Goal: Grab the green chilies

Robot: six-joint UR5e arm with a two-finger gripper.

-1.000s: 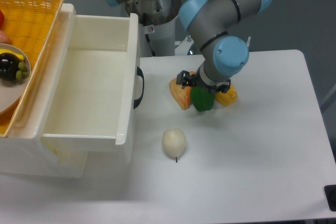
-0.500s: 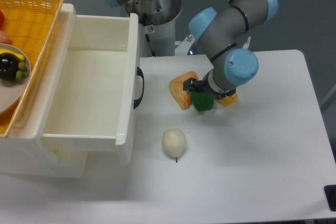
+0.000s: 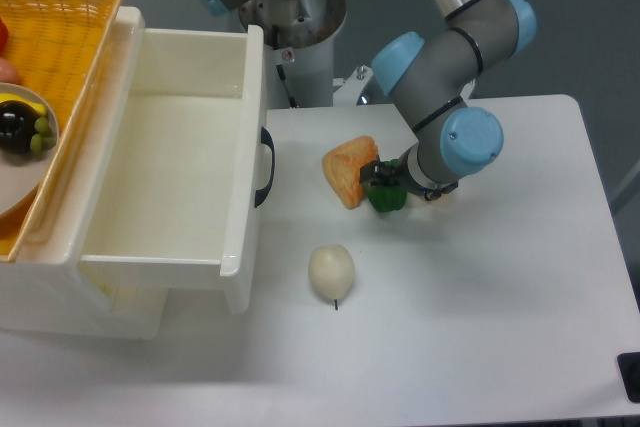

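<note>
The green chilies [image 3: 386, 196] are a small glossy dark-green pepper toy resting on the white table [image 3: 500, 297], touching an orange wedge-shaped toy [image 3: 350, 171]. My gripper [image 3: 391, 180] has come down on the chilies from the right, tilted. One black finger [image 3: 377, 173] shows at the chilies' upper left. The other finger shows at the blue-capped wrist's lower right, and the jaws are wide open.
A cream egg-shaped toy [image 3: 331, 271] lies in front of the chilies. A sliver of a yellow toy [image 3: 433, 193] peeks out under the wrist. An open white drawer [image 3: 170, 162] stands at left, with an orange basket [image 3: 50, 27] above it holding a plate of fruit.
The wrist has swung to the right and lower, uncovering the orange wedge and hiding the yellow toy. The green chilies have stayed in the same spot on the table.
</note>
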